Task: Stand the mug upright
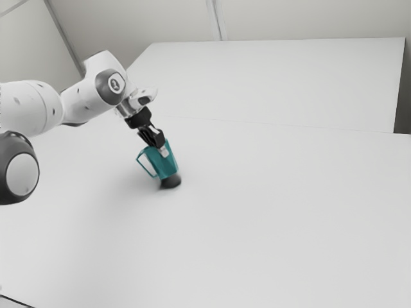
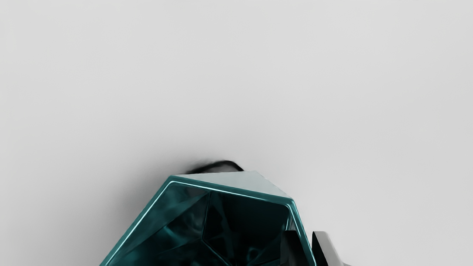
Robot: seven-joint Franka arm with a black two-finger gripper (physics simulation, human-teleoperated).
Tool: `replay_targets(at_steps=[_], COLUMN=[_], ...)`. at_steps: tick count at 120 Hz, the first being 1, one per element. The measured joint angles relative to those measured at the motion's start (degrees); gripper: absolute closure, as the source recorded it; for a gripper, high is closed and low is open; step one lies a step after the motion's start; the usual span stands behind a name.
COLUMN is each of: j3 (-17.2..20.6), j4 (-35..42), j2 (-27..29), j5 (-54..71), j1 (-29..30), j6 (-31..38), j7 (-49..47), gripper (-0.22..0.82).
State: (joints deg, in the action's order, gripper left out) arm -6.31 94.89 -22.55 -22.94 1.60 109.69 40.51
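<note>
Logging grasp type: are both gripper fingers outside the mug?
No, the wrist view shows one finger inside the mug and the other finger outside, with the wall between them.

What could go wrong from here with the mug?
Slip or pivot: the black two-finger pincer has the teal faceted mug by one wall near the rim, one finger inside, one outside, so it may swing about that pinch.

Tip-over: the mug leans toward its thin teal handle; released at this angle, it would probably topple that way.
</note>
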Motion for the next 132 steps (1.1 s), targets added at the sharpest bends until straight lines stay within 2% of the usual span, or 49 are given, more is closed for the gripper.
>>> replay_targets(at_steps=[58,110,114,132], j3=[-0.01,-0.02,-0.02,-0.02], j4=[0.28,0.35,0.34,0.32], j2=[-2.55,-5.8,-5.84,-5.88], j5=[14.19,18.71,19.02,19.5], j1=[-7.85,-9.12,-9.14,-9.4], j6=[18.86,25.01,25.12,25.35], j7=[-5.46,-8.75,-8.87,-9.06], gripper=[0.78,0.78,0.74,0.41])
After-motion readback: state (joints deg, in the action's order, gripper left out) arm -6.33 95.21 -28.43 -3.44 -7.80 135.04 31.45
